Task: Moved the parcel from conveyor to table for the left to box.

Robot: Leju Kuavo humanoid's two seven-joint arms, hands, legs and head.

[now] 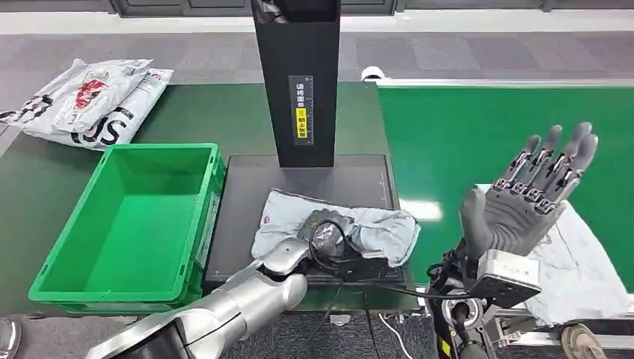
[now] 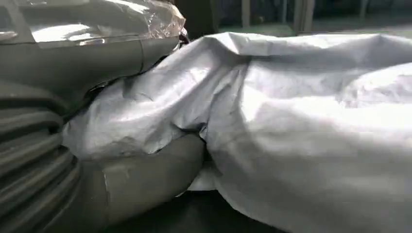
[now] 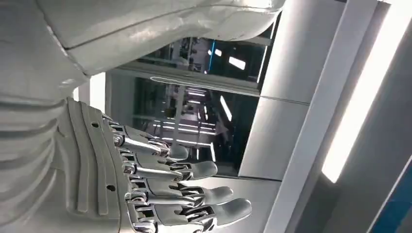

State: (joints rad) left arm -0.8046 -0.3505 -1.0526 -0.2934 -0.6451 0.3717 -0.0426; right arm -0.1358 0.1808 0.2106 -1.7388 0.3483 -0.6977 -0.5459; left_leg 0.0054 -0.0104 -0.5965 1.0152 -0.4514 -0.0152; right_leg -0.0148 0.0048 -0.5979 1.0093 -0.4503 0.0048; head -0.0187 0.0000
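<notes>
The left hand's fingers [image 1: 327,228] are partly buried in the crumpled grey plastic parcel [image 1: 374,228]; the grip cannot be judged.

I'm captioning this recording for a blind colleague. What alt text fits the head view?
The robot's left hand grips a grey parcel above a dark platform beside an empty green crate. Its right hand is raised, open, fingers spread, above a green conveyor, where another pale parcel lies.
</notes>
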